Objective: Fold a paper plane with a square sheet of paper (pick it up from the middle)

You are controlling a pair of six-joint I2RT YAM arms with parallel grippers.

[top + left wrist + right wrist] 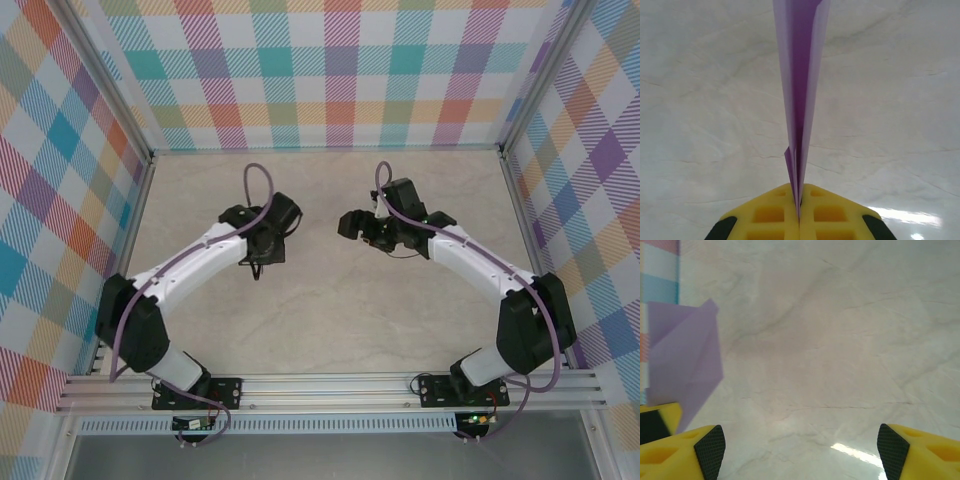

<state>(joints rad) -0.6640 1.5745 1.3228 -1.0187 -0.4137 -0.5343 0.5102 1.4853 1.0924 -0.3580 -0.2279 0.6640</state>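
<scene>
The marble-patterned table [320, 330] takes up most of the scene, boxed in on three sides by plaid walls [320, 70]. The left arm [190, 265] and right arm [470, 260] both reach in toward the middle, their heads near each other but apart.

The paper plane [800, 75] is off the table, held in the air by the left gripper [799, 212]. Its yellow fingers [770, 215] are pressed together on the lower edge of the folded lavender sheet. The right gripper [800, 435] holds nothing. Its fingers [900, 450] stand wide apart over bare table, with the paper off to its left.

Judging from its look, the paper is very light, thin and limp. Several stacked layers make it stiffer along the creases, but it is easy to crumple or tear, and smooth enough to slide out of a loose pinch. The best place to grip it seems to be low on the centre fold, where the layers are thickest, rather than on a wing edge.

The left wrist view shows the plane edge-on as a narrow blade rising from the fingers, with its layers fanning slightly, so the clamp is plain to see. The right wrist view shows the paper's broad face, with an angled outline and a faint crease. Below that is a yellow finger, probably the left gripper's. From above, the arms' layout is clear, but I cannot pick out the paper.
</scene>
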